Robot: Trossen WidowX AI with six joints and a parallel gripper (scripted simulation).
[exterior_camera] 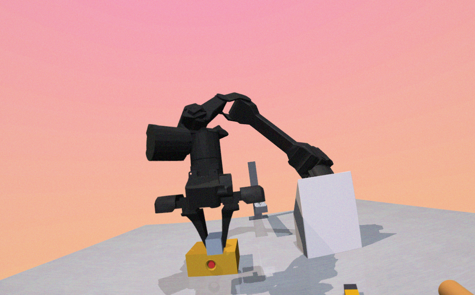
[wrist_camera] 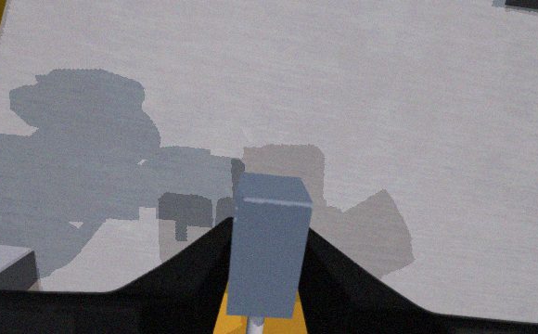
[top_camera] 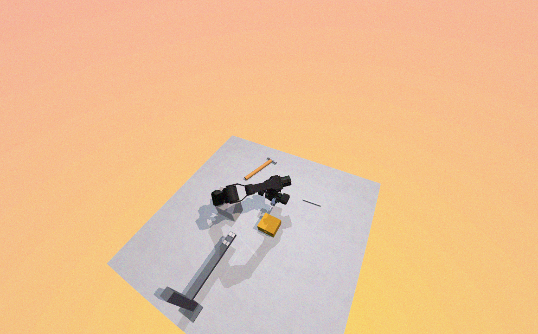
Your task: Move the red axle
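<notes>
Above the tabletop [top_camera: 312, 257] [exterior_camera: 103, 253] [wrist_camera: 413, 93], the claw [top_camera: 272, 204] [exterior_camera: 215, 246] [wrist_camera: 265, 229] is clamped on a blue-grey rectangular block [top_camera: 273, 201] [exterior_camera: 214, 245] [wrist_camera: 269, 250]. Extraction and V-block placement remain; the round red axle [exterior_camera: 211, 264] sits inside the yellow beam [top_camera: 269, 224] [exterior_camera: 195, 266] [wrist_camera: 301, 320].

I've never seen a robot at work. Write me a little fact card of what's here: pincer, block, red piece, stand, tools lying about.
pincer: shut on a blue-grey block with a thin rod sticking out
yellow beam: on the tabletop
red axle: inside the beam's hole, one end showing
grey bracket: V-blocks at one end, no axle in them
hammer: lying beyond the arm, orange handle
thin dark rod: lying apart, purpose unclear
</notes>
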